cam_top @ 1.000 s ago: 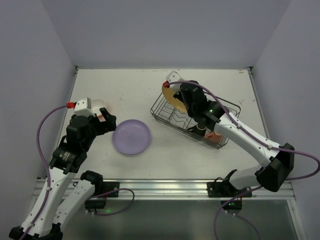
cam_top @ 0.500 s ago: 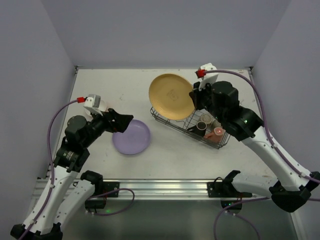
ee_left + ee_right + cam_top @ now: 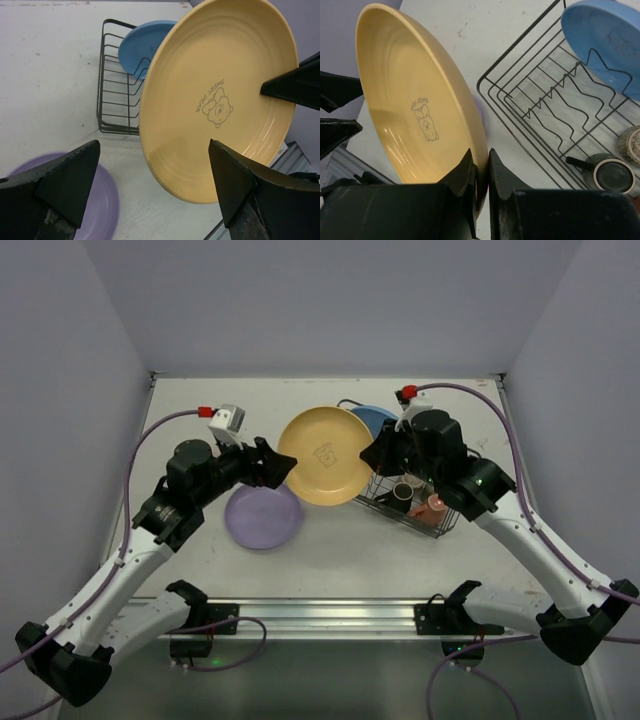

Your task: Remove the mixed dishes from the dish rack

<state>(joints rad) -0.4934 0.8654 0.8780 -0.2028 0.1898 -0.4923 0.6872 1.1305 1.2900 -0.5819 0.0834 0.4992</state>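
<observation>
Now | right gripper (image 3: 481, 161) clamped on tan plate (image 3: 415, 100) rim | left gripper (image 3: 154, 150) wide apart, facing plate

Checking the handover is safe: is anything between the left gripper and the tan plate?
Nothing visible. The left gripper is open and faces the tan plate with only air between. The right gripper pinches the plate's rim at the far edge. The lilac plate lies flat below, off that line.
</observation>
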